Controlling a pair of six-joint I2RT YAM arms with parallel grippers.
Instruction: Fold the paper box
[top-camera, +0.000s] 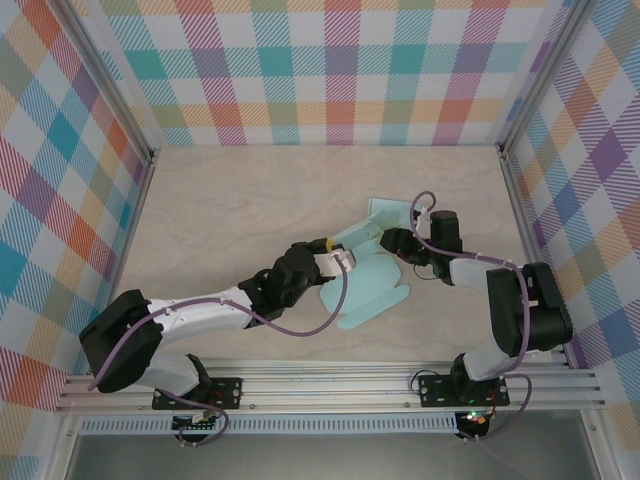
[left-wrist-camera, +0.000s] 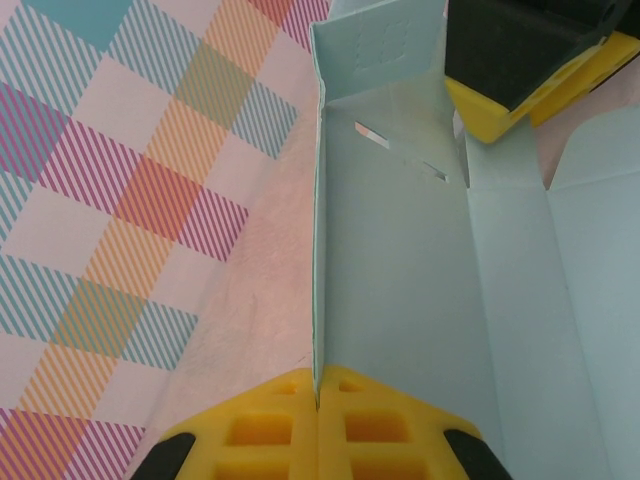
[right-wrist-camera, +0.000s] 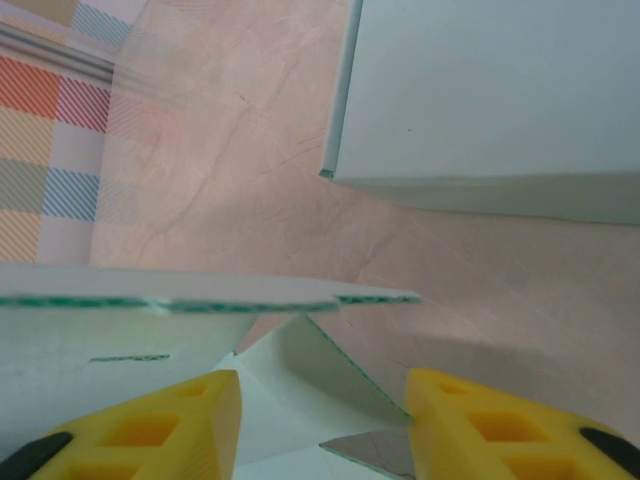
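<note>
Our left claw (left-wrist-camera: 318, 400) is pressed tight together, pinching one edge of the paper box (left-wrist-camera: 400, 260). Our right claw (right-wrist-camera: 320, 430) is spread apart, with a thin flap (right-wrist-camera: 335, 370) sitting in the gap and not squeezed. The pale blue box lies partly flat on the marble-look table (top-camera: 230, 200), between the two claws and a bit right of the middle. We think it is very light and bendy, so we should hold it by the edges near the folds and push softly, or it may slide or crumple.
</note>
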